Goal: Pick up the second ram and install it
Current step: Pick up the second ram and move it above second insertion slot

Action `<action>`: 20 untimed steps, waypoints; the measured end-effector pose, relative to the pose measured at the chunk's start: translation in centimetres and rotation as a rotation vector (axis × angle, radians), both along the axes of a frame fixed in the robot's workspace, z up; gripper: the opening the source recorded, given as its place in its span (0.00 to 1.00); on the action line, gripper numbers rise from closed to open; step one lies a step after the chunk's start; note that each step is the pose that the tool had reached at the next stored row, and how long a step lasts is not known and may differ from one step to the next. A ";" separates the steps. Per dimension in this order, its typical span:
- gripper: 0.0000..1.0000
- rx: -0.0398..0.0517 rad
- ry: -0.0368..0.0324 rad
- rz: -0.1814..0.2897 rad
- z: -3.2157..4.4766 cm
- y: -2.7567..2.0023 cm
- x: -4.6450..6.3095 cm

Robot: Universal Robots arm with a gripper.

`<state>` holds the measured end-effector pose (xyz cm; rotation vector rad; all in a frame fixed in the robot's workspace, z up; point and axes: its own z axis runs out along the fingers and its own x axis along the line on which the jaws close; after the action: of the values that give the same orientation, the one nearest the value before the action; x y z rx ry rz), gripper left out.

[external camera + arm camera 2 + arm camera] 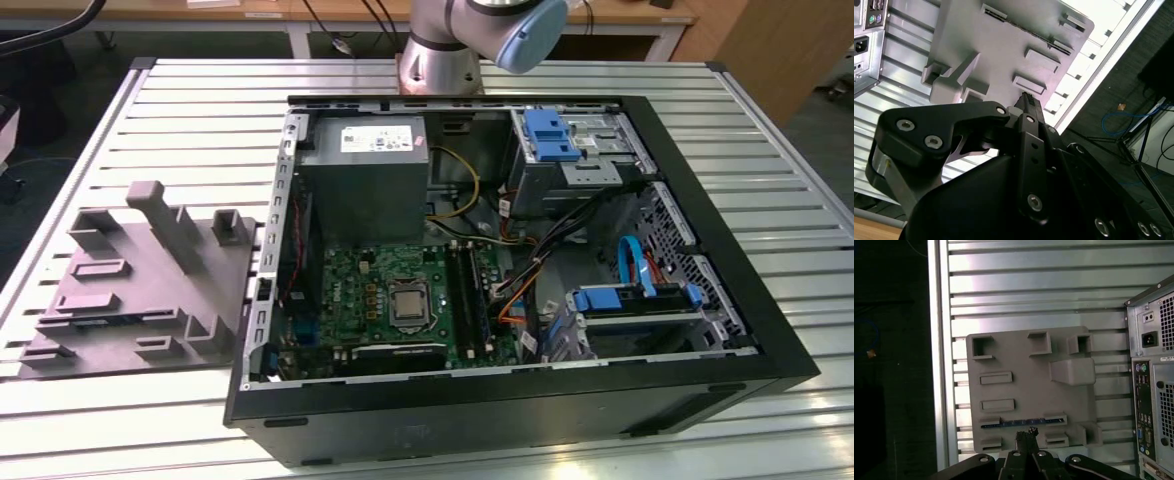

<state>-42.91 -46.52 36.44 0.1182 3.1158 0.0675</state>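
1. The pick-up step is judged to be in hand, at its approach: nothing has been lifted, and no grasp has been made.
2. The second ram is seen in the first wrist view lying lengthwise in a slot of the grey tray, at the tray edge nearest the gripper.
3. The tray is placed on the slatted table at the exterior view's left, just beside the open computer case.
4. In both wrist views the gripper's fingertips are seen drawn together, with nothing held between them. The gripper is held above the tray, apart from the strip.
5. For a grasp, the fingers would have to be parted, lined up across the strip's thin faces and lowered squarely, so that the tray walls are not struck.
6. The black memory slots are seen on the board inside the case.
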 end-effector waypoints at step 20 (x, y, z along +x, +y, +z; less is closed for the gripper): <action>0.10 -0.0004 0.0001 0.183 -0.20 0.00 -0.1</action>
<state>-42.99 -46.52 36.24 -0.1671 3.1176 0.0699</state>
